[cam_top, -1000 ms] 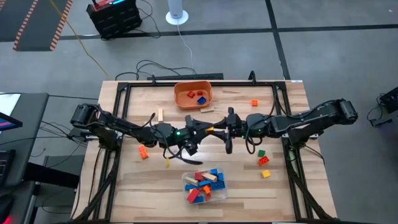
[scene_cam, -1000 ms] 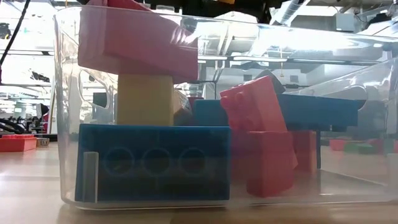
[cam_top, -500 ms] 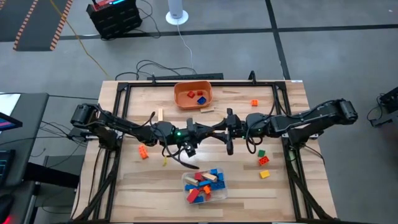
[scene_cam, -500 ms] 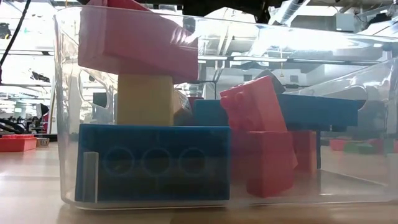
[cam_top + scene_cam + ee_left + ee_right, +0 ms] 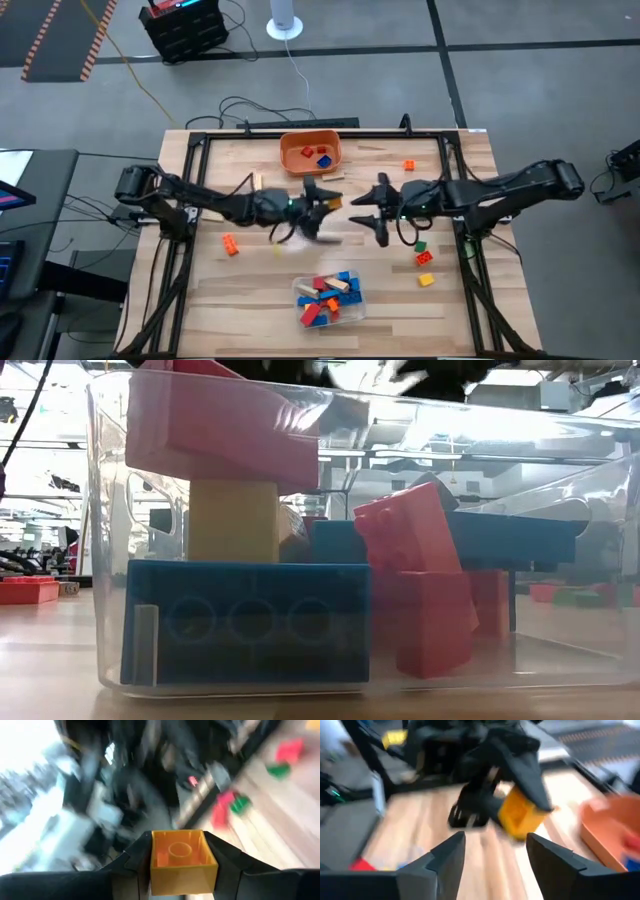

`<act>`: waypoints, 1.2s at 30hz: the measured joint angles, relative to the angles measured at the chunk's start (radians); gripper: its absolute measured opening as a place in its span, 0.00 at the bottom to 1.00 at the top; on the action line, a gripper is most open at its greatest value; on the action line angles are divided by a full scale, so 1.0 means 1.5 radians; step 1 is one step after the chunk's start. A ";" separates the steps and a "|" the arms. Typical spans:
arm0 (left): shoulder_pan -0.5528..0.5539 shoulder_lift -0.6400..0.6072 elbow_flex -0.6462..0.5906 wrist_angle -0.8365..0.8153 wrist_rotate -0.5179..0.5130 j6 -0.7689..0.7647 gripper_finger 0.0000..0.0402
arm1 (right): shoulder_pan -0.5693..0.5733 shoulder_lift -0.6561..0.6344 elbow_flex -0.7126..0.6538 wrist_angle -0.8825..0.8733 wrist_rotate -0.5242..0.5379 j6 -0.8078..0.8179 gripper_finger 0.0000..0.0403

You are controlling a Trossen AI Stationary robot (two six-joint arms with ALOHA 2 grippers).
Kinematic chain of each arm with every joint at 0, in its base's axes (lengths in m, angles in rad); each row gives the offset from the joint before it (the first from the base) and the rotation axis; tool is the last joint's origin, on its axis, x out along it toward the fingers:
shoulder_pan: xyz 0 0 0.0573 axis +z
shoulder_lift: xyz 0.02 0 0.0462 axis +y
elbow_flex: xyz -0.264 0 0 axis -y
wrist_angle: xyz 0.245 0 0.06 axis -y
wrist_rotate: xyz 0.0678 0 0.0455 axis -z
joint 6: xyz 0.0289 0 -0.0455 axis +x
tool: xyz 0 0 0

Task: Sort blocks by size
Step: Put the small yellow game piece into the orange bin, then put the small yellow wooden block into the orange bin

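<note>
My left gripper (image 5: 326,202) is over the table's middle, just near of the orange bowl (image 5: 311,152), shut on a yellow-orange block (image 5: 182,857). The block also shows in the right wrist view (image 5: 520,815). My right gripper (image 5: 368,212) hangs open and empty a little to the right of it, fingers pointing at the left gripper. The clear tub (image 5: 328,298) near the front edge holds several red, blue and tan blocks and fills the low view (image 5: 330,540). The bowl holds a blue and two red blocks. My left gripper pinches the yellow-orange block by two opposite side faces (image 5: 156,862) between its two fingers (image 5: 135,865). The block's hollow underside faces the wrist camera. The block is lifted clear of the table.
Loose blocks lie on the table: an orange one (image 5: 230,243) at the left, an orange one (image 5: 408,165) at the far right, and green (image 5: 421,245), orange (image 5: 425,259) and yellow (image 5: 427,280) ones at the right. A tan block (image 5: 257,184) lies left of the bowl.
The two grippers, close together at the table's middle before, have parted. My right gripper has drawn back toward the table's right edge. My left gripper has stayed over the table's middle with the block.
</note>
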 joint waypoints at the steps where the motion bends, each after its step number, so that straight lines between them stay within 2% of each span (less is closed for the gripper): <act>1: 0.018 0.000 0.000 -0.031 0.003 -0.026 0.33 | 0.000 -0.013 0.000 -0.042 0.018 0.013 0.60; 6: 0.155 0.001 0.000 -0.168 0.099 -0.168 0.33 | 0.027 -0.051 -0.021 -0.176 0.089 0.105 0.59; 9: 0.242 0.001 0.000 -0.175 0.107 -0.220 0.33 | 0.061 -0.051 -0.045 -0.187 0.107 0.145 0.58; 13: 0.341 0.001 0.000 -0.183 0.126 -0.231 0.33 | 0.095 -0.036 -0.067 -0.198 0.138 0.187 0.57; 18: 0.446 0.021 0.000 -0.222 0.272 -0.306 0.33 | 0.098 -0.015 -0.070 -0.219 0.158 0.203 0.57; 20: 0.466 0.036 0.009 -0.240 0.277 -0.351 0.33 | 0.091 -0.015 -0.070 -0.223 0.161 0.200 0.57; 22: 0.485 0.037 0.012 -0.303 0.277 -0.399 0.33 | 0.084 -0.019 -0.070 -0.233 0.161 0.200 0.57; 24: 0.492 0.037 0.023 -0.334 0.274 -0.428 0.37 | 0.078 -0.026 -0.069 -0.256 0.155 0.204 0.57; 29: 0.490 0.036 0.044 -0.418 0.277 -0.458 0.54 | 0.079 -0.020 -0.059 -0.377 0.039 0.254 0.57; 33: 0.477 0.036 0.051 -0.416 0.275 -0.464 0.66 | 0.143 -0.003 -0.059 -0.419 0.005 0.268 0.57; 36: 0.461 0.036 0.050 -0.419 0.278 -0.465 0.72 | 0.213 0.019 -0.058 -0.441 -0.010 0.306 0.57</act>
